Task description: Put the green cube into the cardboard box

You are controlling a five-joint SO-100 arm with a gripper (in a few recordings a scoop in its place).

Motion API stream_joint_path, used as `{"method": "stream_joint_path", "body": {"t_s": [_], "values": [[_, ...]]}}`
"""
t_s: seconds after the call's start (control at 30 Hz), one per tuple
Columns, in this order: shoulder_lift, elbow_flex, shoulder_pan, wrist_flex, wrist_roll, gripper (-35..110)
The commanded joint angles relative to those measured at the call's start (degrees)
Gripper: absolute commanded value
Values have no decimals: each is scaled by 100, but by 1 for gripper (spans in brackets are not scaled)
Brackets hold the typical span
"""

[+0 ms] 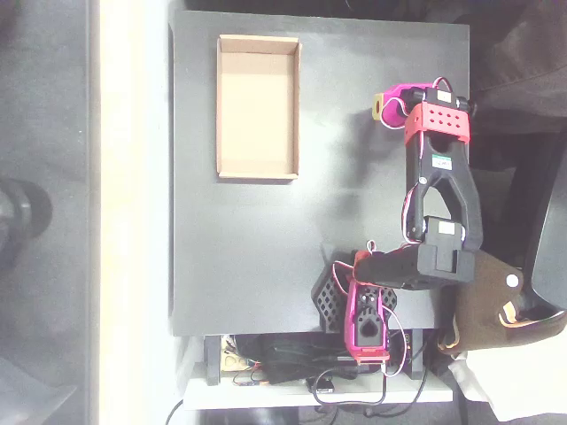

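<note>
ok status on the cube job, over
Hand right of the cardboard box, apart from it, open or shut unreadable. No green cube inside the box. Nothing lies between hand and box.

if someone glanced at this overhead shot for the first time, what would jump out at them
Probably the red, black and magenta arm, folded along the right edge of the black table, its magenta gripper pointing down at upper right. Next, the tan cardboard box at upper left, pale against the dark tabletop, its floor bare.
</note>
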Motion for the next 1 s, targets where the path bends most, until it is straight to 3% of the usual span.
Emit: {"method": "stream_joint_path", "body": {"t_s": [0.0, 0.97], "values": [[105, 35, 35, 26, 35, 38], [9, 44, 35, 26, 79, 37]]}}
